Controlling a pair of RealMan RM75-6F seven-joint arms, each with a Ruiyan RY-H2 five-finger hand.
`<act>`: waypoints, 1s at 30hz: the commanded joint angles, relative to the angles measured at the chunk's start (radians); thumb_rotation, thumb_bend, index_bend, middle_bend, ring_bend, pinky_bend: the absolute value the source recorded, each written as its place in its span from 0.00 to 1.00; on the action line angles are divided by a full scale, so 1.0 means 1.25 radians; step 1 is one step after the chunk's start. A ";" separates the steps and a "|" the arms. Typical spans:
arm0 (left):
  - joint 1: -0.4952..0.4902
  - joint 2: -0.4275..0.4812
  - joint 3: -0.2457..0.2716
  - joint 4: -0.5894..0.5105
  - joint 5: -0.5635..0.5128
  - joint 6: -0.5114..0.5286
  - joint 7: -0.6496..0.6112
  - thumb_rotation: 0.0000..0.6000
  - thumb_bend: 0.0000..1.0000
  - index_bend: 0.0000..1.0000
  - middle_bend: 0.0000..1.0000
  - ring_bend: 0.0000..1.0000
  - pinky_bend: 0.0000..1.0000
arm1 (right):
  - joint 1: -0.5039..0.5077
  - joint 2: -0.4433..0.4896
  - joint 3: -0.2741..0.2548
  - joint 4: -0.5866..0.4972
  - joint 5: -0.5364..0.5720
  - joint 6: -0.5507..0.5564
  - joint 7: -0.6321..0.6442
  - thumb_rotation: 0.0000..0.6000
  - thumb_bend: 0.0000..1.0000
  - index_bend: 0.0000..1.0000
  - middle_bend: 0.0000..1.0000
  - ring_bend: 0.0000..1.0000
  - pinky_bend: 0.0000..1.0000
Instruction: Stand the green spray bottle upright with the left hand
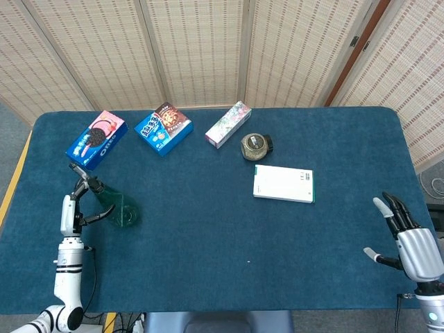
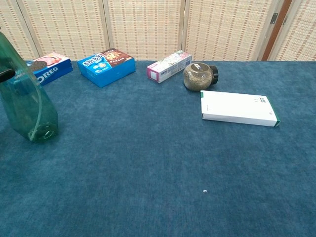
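Observation:
The green spray bottle point(image 1: 116, 208) stands near the table's left edge, its base on the blue cloth and its neck leaning left. In the chest view the green spray bottle point(image 2: 27, 103) fills the far left, with its top cut off by the frame. My left hand point(image 1: 71, 208) grips the bottle's upper part from the left; only one dark finger of it point(image 2: 5, 74) shows in the chest view. At the near right corner, my right hand point(image 1: 409, 243) hovers over the table with fingers spread and nothing in it.
Along the back stand an Oreo box point(image 1: 96, 136), a blue snack box point(image 1: 163, 128) and a pink-and-white carton point(image 1: 227, 124). A jar point(image 1: 255, 146) lies on its side by a flat white box point(image 1: 283, 183). Woven screens close off the rear.

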 commanded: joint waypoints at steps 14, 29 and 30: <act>0.008 0.018 0.023 -0.003 0.017 -0.012 -0.012 1.00 0.00 0.45 0.42 0.15 0.02 | -0.001 0.001 -0.001 -0.001 0.002 0.001 0.001 1.00 0.00 0.00 0.00 0.00 0.42; 0.017 0.072 0.049 -0.043 0.028 -0.051 -0.044 1.00 0.00 0.24 0.23 0.08 0.00 | 0.002 0.001 -0.001 -0.004 0.000 -0.001 -0.002 1.00 0.00 0.00 0.00 0.00 0.42; 0.018 0.075 0.050 -0.046 0.028 -0.051 -0.046 1.00 0.00 0.23 0.22 0.07 0.00 | 0.002 0.001 -0.001 -0.005 0.000 -0.001 -0.002 1.00 0.00 0.00 0.00 0.00 0.42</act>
